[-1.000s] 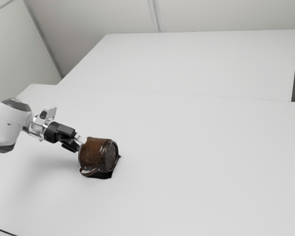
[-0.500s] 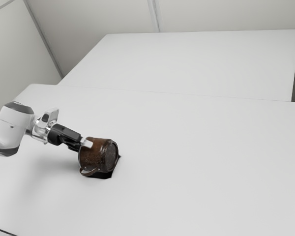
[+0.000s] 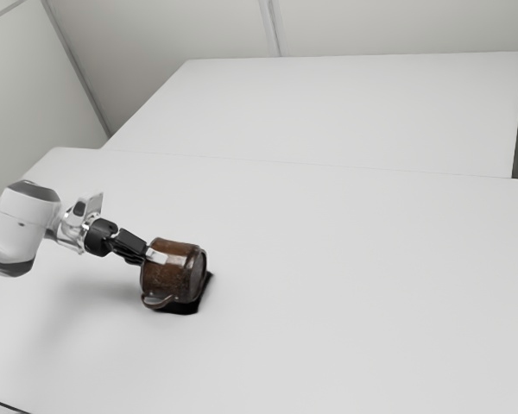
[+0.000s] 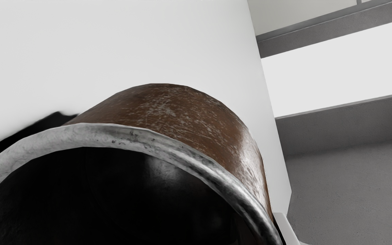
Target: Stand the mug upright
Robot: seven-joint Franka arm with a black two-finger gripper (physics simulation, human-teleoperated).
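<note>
Gripper of mine is standing at the open mouth of a rust-brown mug; whether my jaws are clenching its wall or resting loose about it, I cannot tell, the contact being hidden. As to progress: reach to the mouth, done; uprighting, outstanding. The mug is lying on its side, so swinging its mouth upward and seating its base are, in my judgement, remaining. Relative to my jaws, the pale metal rim is coming nearest, right beside them, with the brown body extending beyond and the base facing away, toward the exterior view's right. The handle is hanging low, near the white table. A dark patch is showing beneath the mug; whether the mug is bearing on the tabletop, I cannot confirm.
</note>
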